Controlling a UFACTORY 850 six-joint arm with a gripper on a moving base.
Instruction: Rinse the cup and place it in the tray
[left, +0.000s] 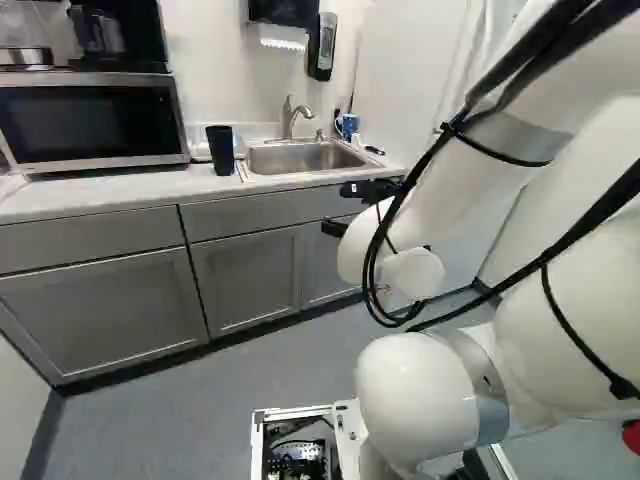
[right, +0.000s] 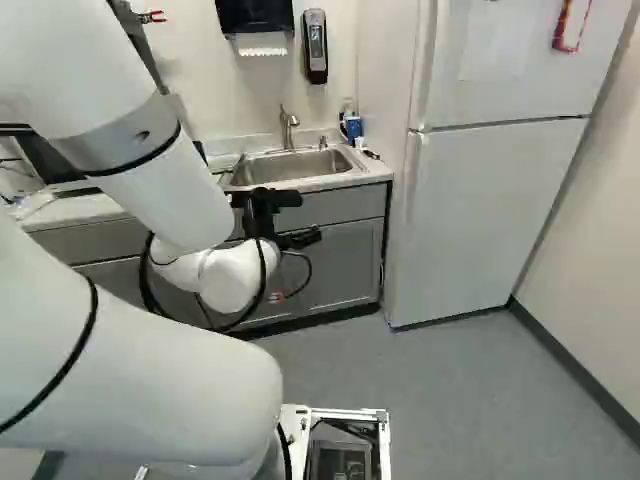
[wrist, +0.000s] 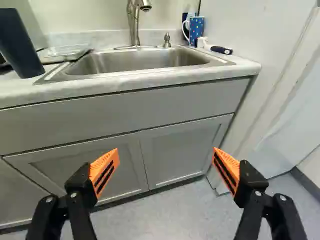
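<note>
Black two-fingered gripper (wrist: 166, 152): fingers wide apart, empty. Tall black tapered cup (left: 220, 150), probably plastic, stands near the pale countertop's (left: 100, 188) front edge, beside the steel sink (wrist: 145, 60). Risk: if we approach off-centre, one finger could topple it floorward.

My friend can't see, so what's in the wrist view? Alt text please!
The robot's open hand faces gray cabinets, its orange pads wide apart. Beyond it, a metal sink with a faucet sits in the counter, between a dark cup beside a shallow clear tray and a blue dotted mug.
</note>
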